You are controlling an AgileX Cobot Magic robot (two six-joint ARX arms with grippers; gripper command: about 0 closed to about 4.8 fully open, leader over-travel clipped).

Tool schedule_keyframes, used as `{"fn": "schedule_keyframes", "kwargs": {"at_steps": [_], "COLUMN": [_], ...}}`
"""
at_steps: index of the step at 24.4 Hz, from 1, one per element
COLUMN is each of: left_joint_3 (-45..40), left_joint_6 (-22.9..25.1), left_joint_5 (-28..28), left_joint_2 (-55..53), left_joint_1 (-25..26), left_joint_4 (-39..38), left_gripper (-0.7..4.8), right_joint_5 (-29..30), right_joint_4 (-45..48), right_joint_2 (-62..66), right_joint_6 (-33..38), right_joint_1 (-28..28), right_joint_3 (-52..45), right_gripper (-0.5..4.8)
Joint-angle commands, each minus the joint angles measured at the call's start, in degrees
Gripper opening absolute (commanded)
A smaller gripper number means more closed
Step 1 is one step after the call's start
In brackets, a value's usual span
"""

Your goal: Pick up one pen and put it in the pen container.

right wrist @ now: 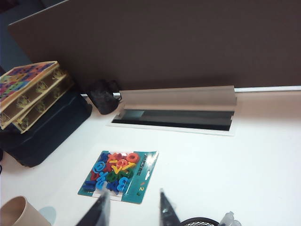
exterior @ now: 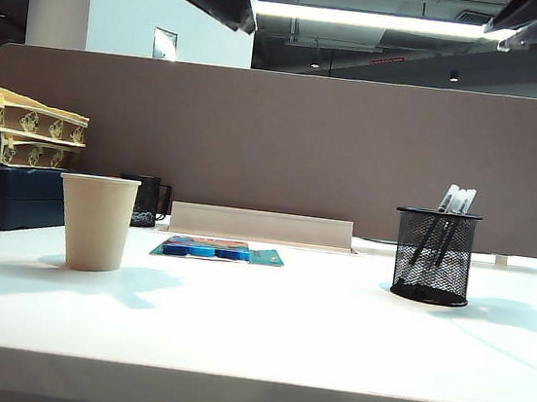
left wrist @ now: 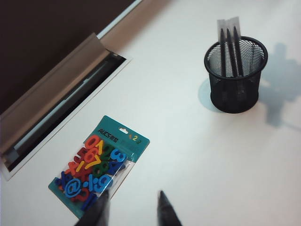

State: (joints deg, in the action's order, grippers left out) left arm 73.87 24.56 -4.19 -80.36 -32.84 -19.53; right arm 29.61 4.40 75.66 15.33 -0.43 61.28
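The pen container (exterior: 433,256), a black wire-mesh cup, stands right of centre on the white desk. Three pens (exterior: 455,199) stand in it, clear caps up. In the left wrist view the pen container (left wrist: 236,74) and its pens (left wrist: 229,42) lie far off, and my left gripper (left wrist: 134,203) hangs open high over the desk, holding nothing. My right gripper (right wrist: 134,201) is also open and holds nothing. It hovers high, with the container's rim (right wrist: 200,220) and pen caps (right wrist: 229,219) just beside one finger. No pen lies on the desk in any view.
A beige paper cup (exterior: 95,222) stands at the left. A teal pack of coloured magnet letters (left wrist: 99,165) lies near the cable slot flap (right wrist: 176,96). Stacked boxes (right wrist: 33,89) and a small black mug sit at the back left by the partition (exterior: 276,143).
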Motion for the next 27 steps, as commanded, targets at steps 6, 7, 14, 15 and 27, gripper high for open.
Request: {"fn": "schedule_keyframes", "kwargs": {"at_steps": [6,7,14,15,27], "left_joint_3": [0.3,0.3,0.1,0.0,-10.6], "left_joint_6": [-1.4,-1.4,-4.0,-4.0,-7.6], "left_joint_5": [3.3,4.0,4.6,4.7,7.1], "left_joint_2": [4.5,5.6,9.9,10.4,22.0], "left_joint_1": [0.0,0.0,0.0,0.0,-0.1], "left_joint_4": [-7.4,-7.8,-9.2,-9.6,-13.0], "left_gripper": [1.27,1.49,2.2,2.2,2.2], "right_joint_5": [1.5,1.2,-2.8,-3.3,-11.9], "right_joint_4": [-3.5,-3.6,-10.6,-11.8,-24.5], "right_joint_2": [-5.5,-7.0,-14.1,-15.1,-25.6], "right_joint_6": [-0.6,-0.8,-6.8,-7.6,-15.8], "right_joint_1": [0.0,0.0,0.1,0.0,0.1], "right_joint_3": [0.3,0.3,0.3,0.3,0.3], "right_gripper": [1.31,1.31,1.31,1.31,1.81]}}
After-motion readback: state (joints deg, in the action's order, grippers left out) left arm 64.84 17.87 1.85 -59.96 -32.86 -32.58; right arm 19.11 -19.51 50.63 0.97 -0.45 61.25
